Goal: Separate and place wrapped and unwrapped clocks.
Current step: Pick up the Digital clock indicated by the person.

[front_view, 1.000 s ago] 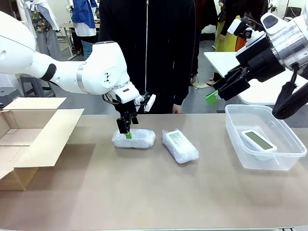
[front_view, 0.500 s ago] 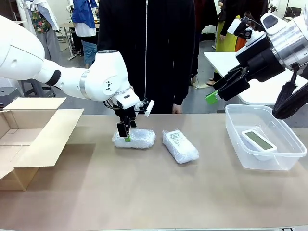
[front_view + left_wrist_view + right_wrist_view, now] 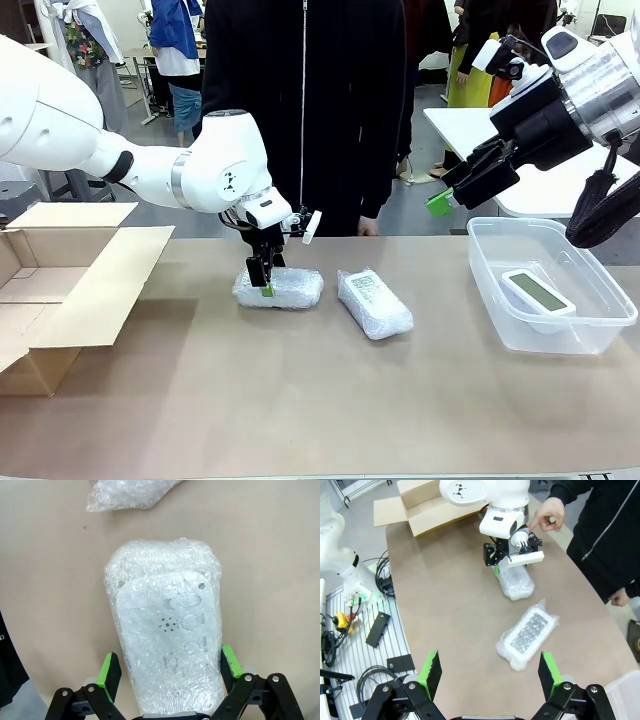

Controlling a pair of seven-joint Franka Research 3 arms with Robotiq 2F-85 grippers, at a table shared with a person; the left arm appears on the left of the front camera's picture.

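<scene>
Left gripper (image 3: 169, 666) is hanging fully open and empty, straddling one end of the bubble-wrapped clock (image 3: 165, 605) lying on the table (image 3: 50, 590). If closed this far off-centre, its pads risk pinching loose wrap, so the clock could end up tilting or slipping free.

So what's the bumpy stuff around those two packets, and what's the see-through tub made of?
Both packets look wrapped in bubble wrap: whitish, shiny plastic with little bubbles. The tub seems hard clear plastic; the table shows through its walls.
</scene>
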